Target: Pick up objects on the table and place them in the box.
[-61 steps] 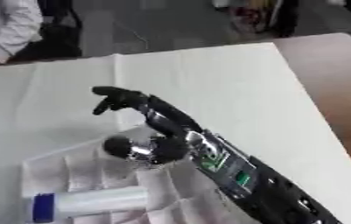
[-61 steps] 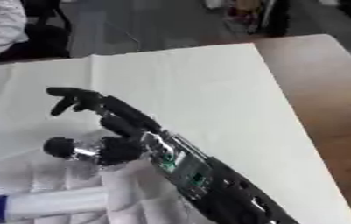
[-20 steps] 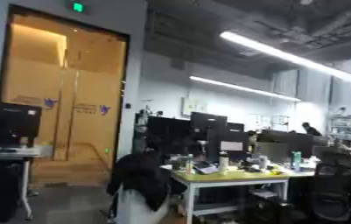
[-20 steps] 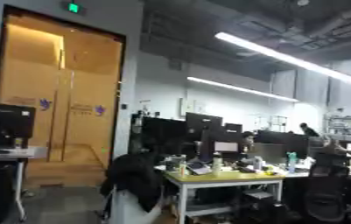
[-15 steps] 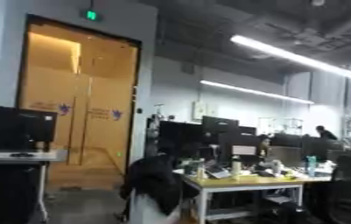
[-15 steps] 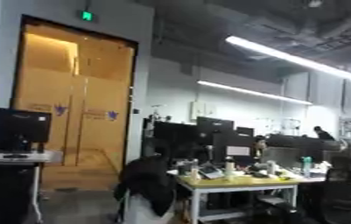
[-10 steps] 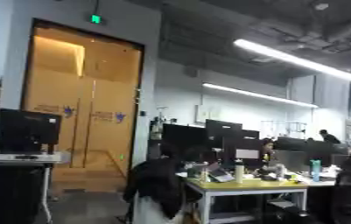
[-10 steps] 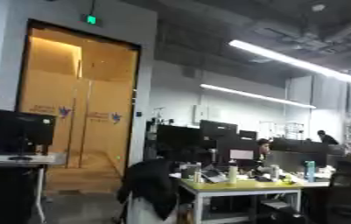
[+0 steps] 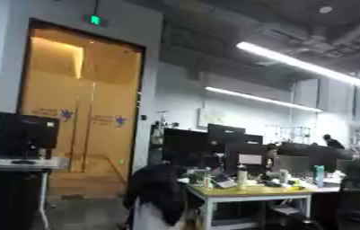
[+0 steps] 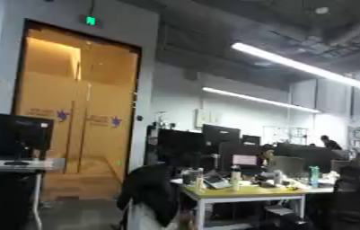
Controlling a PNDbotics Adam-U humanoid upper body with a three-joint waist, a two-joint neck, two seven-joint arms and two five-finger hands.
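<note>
head camera is pitched up at the room, not at the work, so neither hand is in view; can't tell if they're apart, together or clamped on anything. the task's objects and the box are out of shot too, so their location, heading and long axis can't be read.

near to far: dark jacket (image 9: 157, 191) draped over a chair back at bottom centre, just hung there. beside it a yellow-topped desk (image 9: 249, 192) with bottles and clutter. to the left, a black monitor (image 9: 24, 134) on another desk. behind, a row of monitors (image 10: 214, 140). far back, orange-lit double doors (image 9: 81, 108) with a green exit sign (image 9: 94, 19) above. ceiling strip light (image 10: 300, 65) runs away to the right.

judgement: no pick or place can be assessed until the head drops to the worktop.
</note>
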